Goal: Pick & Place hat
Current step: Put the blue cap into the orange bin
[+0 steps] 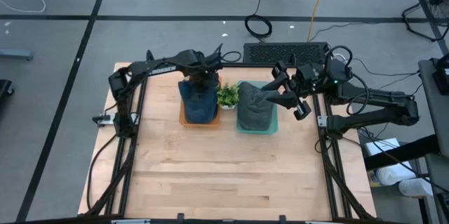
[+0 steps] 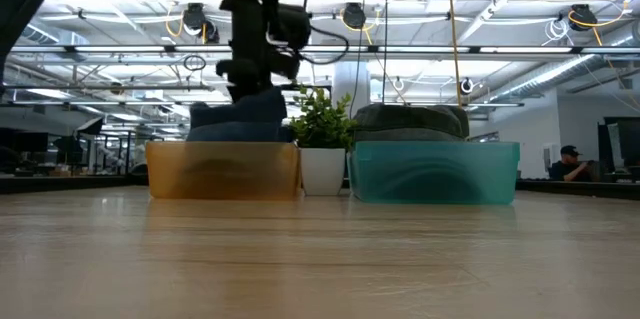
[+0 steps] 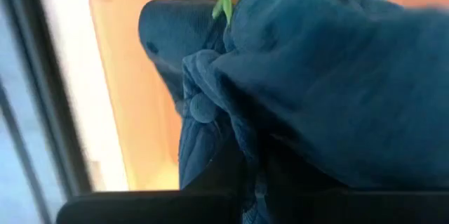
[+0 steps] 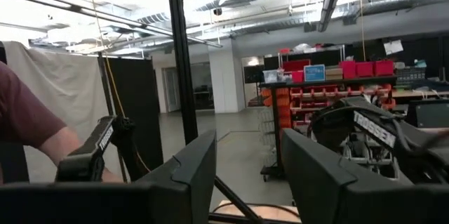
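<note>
Presently, the left end effector [image 1: 203, 81] is clamped on the blue hat [image 1: 199, 101] in the orange bin [image 1: 184, 117]; right end effector [image 1: 289, 89], fingers apart, is held high above the table.

You have a dark blue hat [image 1: 199, 100] in the orange tray [image 1: 184, 119], left of the green plant [image 1: 226, 95] in its white pot [image 2: 322, 171]. Right of the plant, a grey-green hat [image 1: 256, 109] sits in the teal tray [image 1: 272, 130]. The table [image 1: 224, 175] is pale striped wood.
</note>
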`<action>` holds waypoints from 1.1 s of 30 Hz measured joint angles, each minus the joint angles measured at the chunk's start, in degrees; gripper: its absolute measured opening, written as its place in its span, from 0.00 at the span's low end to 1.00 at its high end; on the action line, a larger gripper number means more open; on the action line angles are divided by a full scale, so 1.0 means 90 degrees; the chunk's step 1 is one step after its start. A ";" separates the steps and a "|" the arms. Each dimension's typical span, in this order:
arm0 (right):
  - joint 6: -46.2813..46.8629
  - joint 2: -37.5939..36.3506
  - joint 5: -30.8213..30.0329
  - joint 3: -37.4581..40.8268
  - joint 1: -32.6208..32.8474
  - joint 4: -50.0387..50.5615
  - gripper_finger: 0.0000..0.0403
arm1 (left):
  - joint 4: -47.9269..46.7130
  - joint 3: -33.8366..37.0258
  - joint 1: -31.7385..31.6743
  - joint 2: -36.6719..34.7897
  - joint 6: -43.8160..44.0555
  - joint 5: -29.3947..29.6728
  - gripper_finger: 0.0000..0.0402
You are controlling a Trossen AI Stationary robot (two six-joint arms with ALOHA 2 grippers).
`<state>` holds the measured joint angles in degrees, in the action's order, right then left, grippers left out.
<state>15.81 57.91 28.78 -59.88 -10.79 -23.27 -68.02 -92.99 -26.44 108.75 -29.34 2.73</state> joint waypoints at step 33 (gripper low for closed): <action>-0.0075 0.0000 0.0000 0.0182 0.0104 0.0000 0.37 | 0.0517 0.0005 -0.0480 0.0693 0.1236 -0.0390 0.47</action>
<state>15.14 57.91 28.77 -58.24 -9.85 -23.27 -63.36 -92.95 -30.76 114.99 -18.22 -0.78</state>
